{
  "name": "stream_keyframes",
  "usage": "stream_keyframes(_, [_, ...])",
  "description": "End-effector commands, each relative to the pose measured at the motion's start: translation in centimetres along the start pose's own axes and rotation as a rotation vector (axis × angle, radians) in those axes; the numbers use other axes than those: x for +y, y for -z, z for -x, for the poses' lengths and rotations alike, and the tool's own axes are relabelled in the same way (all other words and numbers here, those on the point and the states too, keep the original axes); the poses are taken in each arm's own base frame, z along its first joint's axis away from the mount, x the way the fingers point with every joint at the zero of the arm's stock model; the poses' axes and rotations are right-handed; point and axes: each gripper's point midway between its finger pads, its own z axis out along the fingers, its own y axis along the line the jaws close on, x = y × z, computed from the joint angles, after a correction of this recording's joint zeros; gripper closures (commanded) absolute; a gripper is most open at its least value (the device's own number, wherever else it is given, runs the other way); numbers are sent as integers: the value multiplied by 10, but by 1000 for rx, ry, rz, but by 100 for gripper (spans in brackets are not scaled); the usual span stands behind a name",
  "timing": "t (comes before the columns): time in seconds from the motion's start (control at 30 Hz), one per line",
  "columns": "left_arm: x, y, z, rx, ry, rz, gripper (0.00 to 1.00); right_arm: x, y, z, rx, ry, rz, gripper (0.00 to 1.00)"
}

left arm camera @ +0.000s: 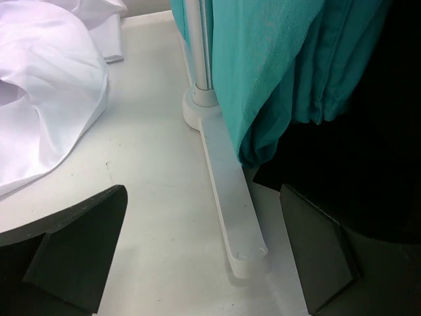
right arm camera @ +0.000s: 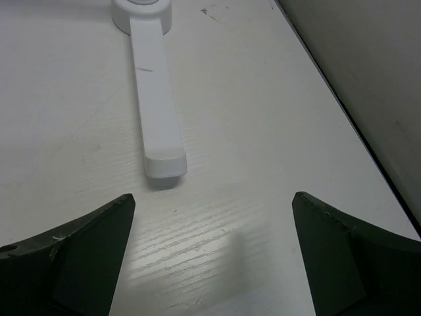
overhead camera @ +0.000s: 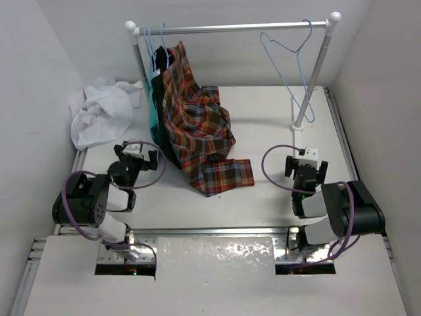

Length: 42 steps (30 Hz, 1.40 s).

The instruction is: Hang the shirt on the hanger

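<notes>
The white shirt (overhead camera: 100, 108) lies crumpled at the table's back left corner; part of it shows at the upper left of the left wrist view (left arm camera: 46, 92). The bare light-blue wire hanger (overhead camera: 286, 56) hangs from the right end of the rail (overhead camera: 243, 27). My left gripper (overhead camera: 135, 153) is open and empty, low over the table, near the rack's left foot (left arm camera: 230, 197) and right of the shirt. My right gripper (overhead camera: 308, 164) is open and empty, low over the table, just before the rack's right foot (right arm camera: 156, 112).
A red-orange plaid shirt (overhead camera: 197, 125) hangs from the rail's left end and spills onto the table middle. Teal (left arm camera: 276, 72) and black (left arm camera: 355, 151) garments hang beside it, close to my left gripper. Walls border the table on the left, the back and the right (right arm camera: 368, 72).
</notes>
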Motion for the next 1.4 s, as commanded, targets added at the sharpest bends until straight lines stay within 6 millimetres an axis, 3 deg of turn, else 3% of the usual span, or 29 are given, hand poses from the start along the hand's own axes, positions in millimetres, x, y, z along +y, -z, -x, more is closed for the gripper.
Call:
stream_keyframes(0.0, [-1,-6,25,-84,-1,-6,0,0,0,3,-16,-6,4,1])
stream_keyframes(0.27, [0,-5,30,-105,-3,-3,0,0,0,3,-16,-6,2,1])
stream_keyframes(0.37, [15,-10,39,-72,30,75,0,0,0,3,-18,-7,2,1])
stream_keyframes(0.43, [8,-24,34,98,-92,-25,0,0,0,3,-18,-7,2,1])
stream_keyframes(0.47, [7,-16,8,265,-69,-39,0,0,0,3,-16,-6,4,1])
stream_keyframes(0.5, [9,-16,11,299,-80,-38,0,0,0,3,-16,-6,2,1])
stream_keyframes(0.53, [16,-20,26,299,-102,-23,0,0,0,3,-16,-6,2,1])
stream_keyframes(0.67, [31,4,65,231,-190,19,0,0,0,3,-18,-7,4,1])
stream_keyframes(0.7, [38,12,87,171,-206,44,0,0,0,4,-19,-9,2,1])
stream_keyframes(0.77, [38,19,106,128,-185,26,0,-1,0,3,-16,-7,1,1])
stream_keyframes(0.83, [49,23,126,95,-59,59,9,0,0,3,-18,-7,2,1])
stream_keyframes(0.87, [69,18,140,107,5,109,13,-1,0,3,-18,-6,2,1])
stream_keyframes(0.93, [83,8,154,115,215,97,19,-1,0,3,-16,-7,1,1])
stream_keyframes(0.97, [119,-3,162,126,312,126,20,-1,0,3,-16,-6,1,1])
stream_keyframes(1.03, [133,-23,170,131,471,53,24,0,0,3,-18,-9,2,1])
stream_keyframes(1.07, [146,-41,127,269,565,80,24,-1,0,4,-19,-8,1,1])
stream_keyframes(1.1, [166,-63,160,231,487,79,24,0,0,3,-16,-6,2,1])
stream_keyframes(1.13, [175,-78,157,260,462,80,19,-1,0,3,-16,-5,2,1])
stream_keyframes(1.17, [172,-100,107,413,491,80,14,0,0,3,-16,-11,2,1])
stream_keyframes(1.2, [200,-121,132,385,358,147,11,2,-1,3,-10,-13,8,1])
stream_keyframes(1.23, [202,-135,84,514,356,147,4,2,-1,1,-1,-11,10,1])
stream_keyframes(1.27, [203,-148,76,548,276,150,0,2,-1,2,-5,-9,10,1])
stream_keyframes(1.3, [217,-168,100,503,221,173,0,1,0,2,-11,-8,9,1])
stream_keyframes(1.33, [212,-183,62,581,222,169,0,2,0,2,-12,-9,12,1])
stream_keyframes(1.37, [218,-192,56,590,196,192,0,2,0,3,-12,-11,15,1])
